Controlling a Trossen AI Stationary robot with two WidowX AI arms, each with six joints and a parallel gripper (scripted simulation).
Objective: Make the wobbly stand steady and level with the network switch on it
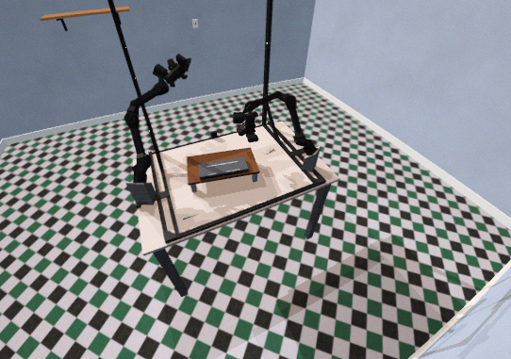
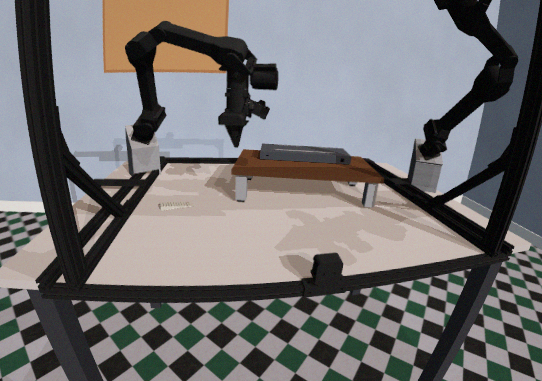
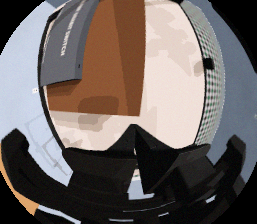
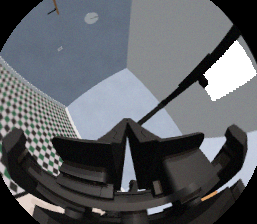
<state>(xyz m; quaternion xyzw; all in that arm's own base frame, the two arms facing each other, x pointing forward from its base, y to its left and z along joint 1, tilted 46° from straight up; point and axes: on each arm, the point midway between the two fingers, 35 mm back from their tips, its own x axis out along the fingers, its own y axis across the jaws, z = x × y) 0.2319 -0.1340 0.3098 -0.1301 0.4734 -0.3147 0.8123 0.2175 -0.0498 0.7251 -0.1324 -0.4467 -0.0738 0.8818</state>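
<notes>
From here, a low gap opens beneath the stand (image 1: 193, 169) (image 2: 300, 173) (image 3: 105, 65) towards six o'clock; gantry posts (image 1: 268, 44) (image 2: 35, 97) (image 4: 175, 93) obstruct eight and four.

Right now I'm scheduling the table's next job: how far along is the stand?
Done: the network switch sits on the stand. In hand: nothing; left gripper and right gripper are shut, empty. Left: apparently wedging; one wedge and another wedge lie off the legs.
</notes>
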